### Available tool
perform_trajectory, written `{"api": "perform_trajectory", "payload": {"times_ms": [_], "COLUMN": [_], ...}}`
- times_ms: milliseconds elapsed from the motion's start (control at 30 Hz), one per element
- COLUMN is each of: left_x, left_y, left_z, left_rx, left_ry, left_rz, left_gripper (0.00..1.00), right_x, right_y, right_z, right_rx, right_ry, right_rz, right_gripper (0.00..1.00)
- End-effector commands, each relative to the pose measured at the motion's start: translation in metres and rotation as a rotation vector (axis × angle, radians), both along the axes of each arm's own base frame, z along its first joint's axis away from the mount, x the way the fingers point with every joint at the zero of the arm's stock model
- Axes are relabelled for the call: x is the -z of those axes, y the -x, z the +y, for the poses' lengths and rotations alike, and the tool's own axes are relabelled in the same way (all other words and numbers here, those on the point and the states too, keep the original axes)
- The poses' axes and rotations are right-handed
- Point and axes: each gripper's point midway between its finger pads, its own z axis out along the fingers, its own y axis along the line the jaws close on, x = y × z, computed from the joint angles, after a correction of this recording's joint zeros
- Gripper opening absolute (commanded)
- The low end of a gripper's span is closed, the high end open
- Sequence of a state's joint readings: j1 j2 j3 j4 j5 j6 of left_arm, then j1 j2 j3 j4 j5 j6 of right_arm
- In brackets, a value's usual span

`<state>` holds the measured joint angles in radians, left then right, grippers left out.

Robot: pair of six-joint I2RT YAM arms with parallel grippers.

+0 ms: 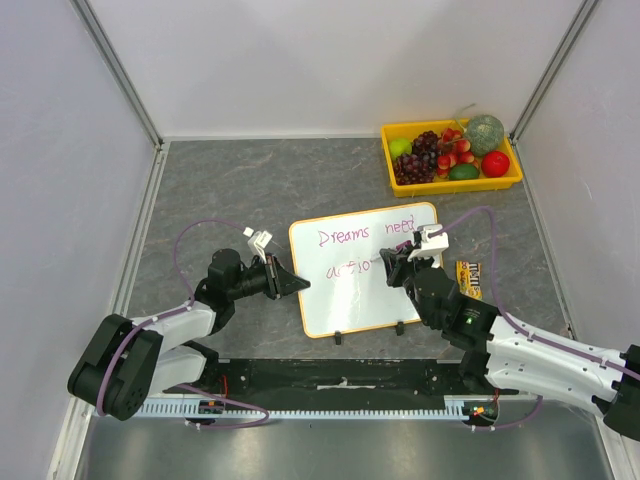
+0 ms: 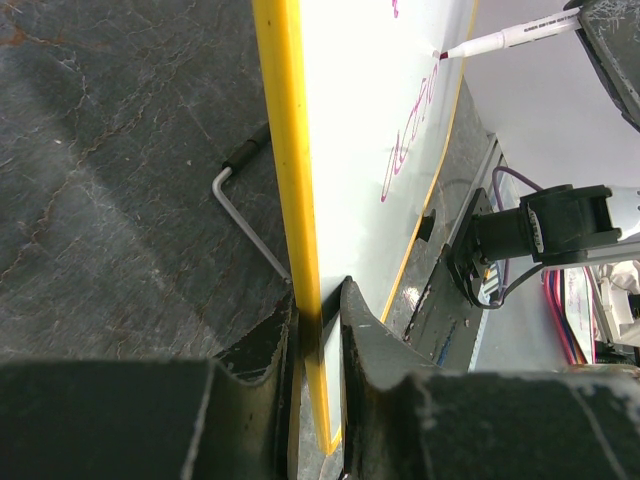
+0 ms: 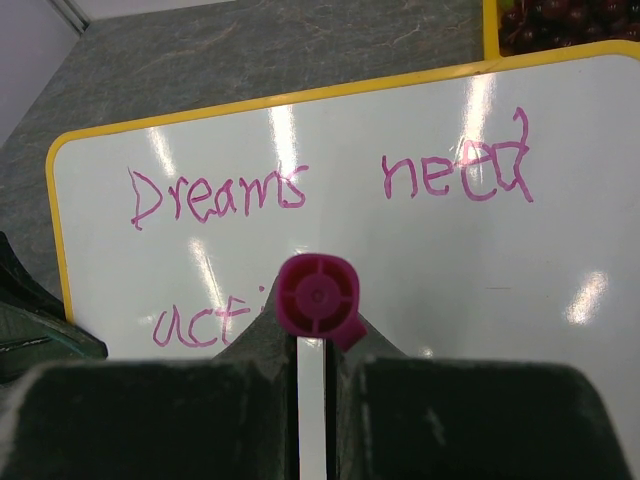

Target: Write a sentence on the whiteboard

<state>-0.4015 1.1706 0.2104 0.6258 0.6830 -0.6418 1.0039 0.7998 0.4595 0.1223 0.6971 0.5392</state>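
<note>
The whiteboard (image 1: 370,295), white with a thin orange frame, stands tilted at the table's middle. It carries pink writing: "Dreams need" above and "actio" below. My left gripper (image 1: 296,284) is shut on the board's left edge; the left wrist view shows the jaws pinching the yellow frame (image 2: 300,200) of the whiteboard (image 2: 360,150). My right gripper (image 1: 397,264) is shut on a pink marker (image 3: 318,298). The marker (image 2: 510,36) has its tip touching the board just after the lower word. In the right wrist view, the marker's end hides the end of that word on the whiteboard (image 3: 430,260).
A yellow tray (image 1: 452,186) of fruit sits at the back right. A snack packet (image 1: 469,278) lies just right of the board. Two small black feet (image 1: 340,338) prop the board's near edge, and a wire leg (image 2: 245,215) shows behind it. Enclosure walls stand at the back, left and right.
</note>
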Motion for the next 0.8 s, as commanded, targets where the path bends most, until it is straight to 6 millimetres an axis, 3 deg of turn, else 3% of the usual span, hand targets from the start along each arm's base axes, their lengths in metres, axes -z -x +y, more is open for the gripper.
{"api": "perform_trajectory", "payload": {"times_ms": [0,767], "left_x": [0.017,0.018], "left_y": [-0.008,-0.008], "left_z": [0.009,0.01], "left_rx": [-0.04,-0.043], "left_ry": [-0.095,-0.096], "left_rz": [-0.039,-0.038], "left_gripper": [0.02,0.02], "right_x": [0.012,0.037], "right_y": [0.0,0.017], "right_z": [-0.01,-0.009], "right_rx": [0.035,-0.047], "right_ry": [0.014,0.028], "right_rz": [0.02,0.098], "right_gripper": [0.0,0.0]}}
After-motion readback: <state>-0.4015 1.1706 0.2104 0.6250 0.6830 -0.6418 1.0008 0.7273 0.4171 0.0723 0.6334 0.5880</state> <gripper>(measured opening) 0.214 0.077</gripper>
